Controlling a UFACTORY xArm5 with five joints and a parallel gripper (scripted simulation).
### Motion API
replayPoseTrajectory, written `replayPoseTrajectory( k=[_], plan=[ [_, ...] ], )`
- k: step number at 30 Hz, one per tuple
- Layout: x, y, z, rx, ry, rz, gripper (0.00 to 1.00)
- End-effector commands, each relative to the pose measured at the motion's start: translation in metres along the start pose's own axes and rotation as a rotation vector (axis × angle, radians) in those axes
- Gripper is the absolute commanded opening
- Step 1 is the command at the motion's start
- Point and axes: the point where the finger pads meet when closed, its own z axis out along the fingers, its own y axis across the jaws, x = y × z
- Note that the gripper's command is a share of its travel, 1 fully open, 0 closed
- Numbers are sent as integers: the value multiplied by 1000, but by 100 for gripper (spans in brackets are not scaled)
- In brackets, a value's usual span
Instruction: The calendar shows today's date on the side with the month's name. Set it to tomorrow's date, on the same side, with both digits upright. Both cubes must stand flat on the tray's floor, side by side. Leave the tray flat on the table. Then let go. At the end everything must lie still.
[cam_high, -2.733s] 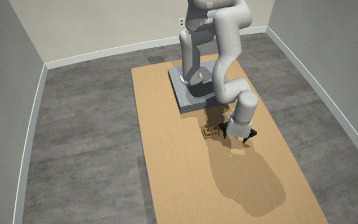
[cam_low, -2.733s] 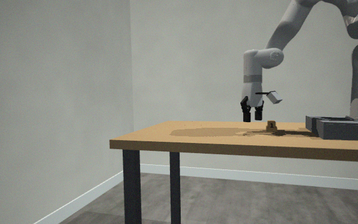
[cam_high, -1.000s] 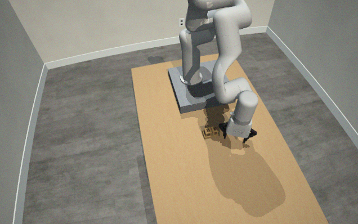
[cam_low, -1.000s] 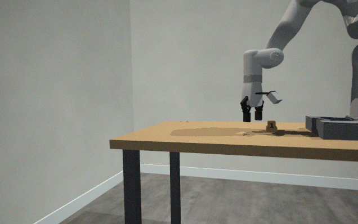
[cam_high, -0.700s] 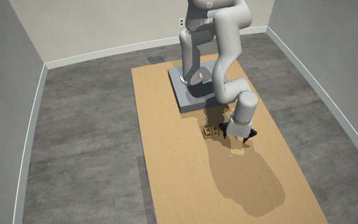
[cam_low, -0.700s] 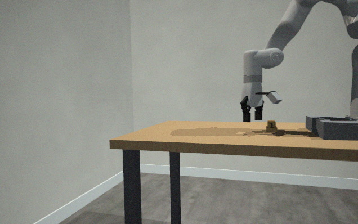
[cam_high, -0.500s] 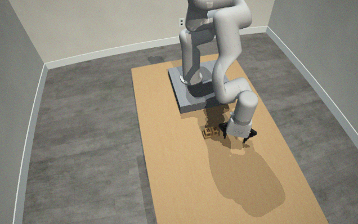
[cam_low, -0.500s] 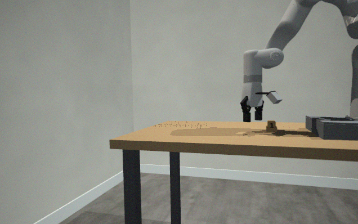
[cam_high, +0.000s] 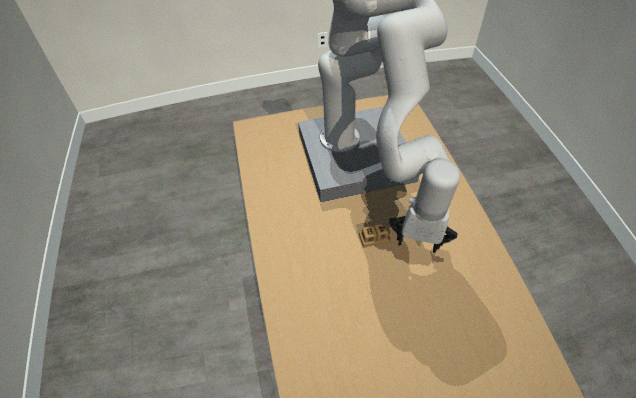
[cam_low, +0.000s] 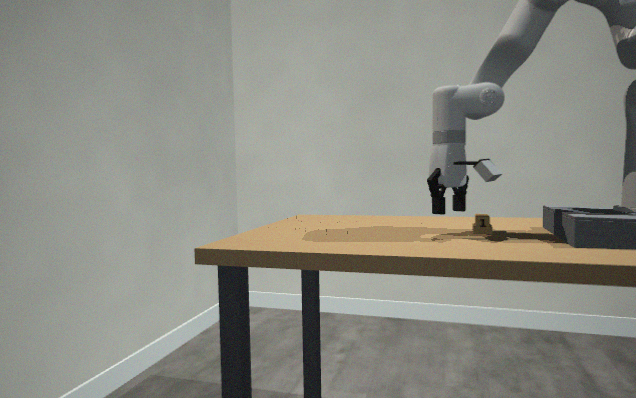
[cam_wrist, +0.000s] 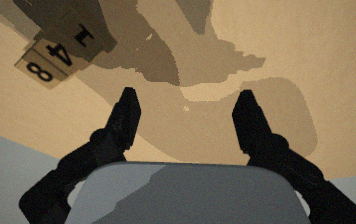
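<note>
Beside the hand (cam_high: 418, 245) (cam_low: 449, 204) (cam_wrist: 186, 100), black-fingered, tan cubes (cam_high: 374, 233) (cam_low: 482, 223) (cam_wrist: 49, 62) carry black digits; beneath it, the table (cam_high: 310, 300) (cam_low: 380, 257) (cam_wrist: 330, 60) is light orange-brown, patched with darker brown shadow.

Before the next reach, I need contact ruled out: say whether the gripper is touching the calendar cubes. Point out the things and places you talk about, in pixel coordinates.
Apart. The wrist view shows tabletop between the open gripper (cam_high: 417, 246) (cam_low: 449, 205) (cam_wrist: 186, 111) and the cubes (cam_high: 370, 234) (cam_wrist: 41, 71).
</note>
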Motion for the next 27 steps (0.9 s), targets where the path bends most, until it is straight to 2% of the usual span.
replayPoseTrajectory(
  k=[1,5,11,15,21,27],
  plan=[
    [-1,1,-2,-2,-2,0,100],
    [-1,0,-2,-2,-2,25,100],
    [-5,-6,-3,-3,-2,244,100],
    [-13,-20,-4,-4,-1,262,100],
    [-14,-21,-4,-4,-1,287,100],
    [-17,-27,-4,-5,0,506,100]
  ],
)
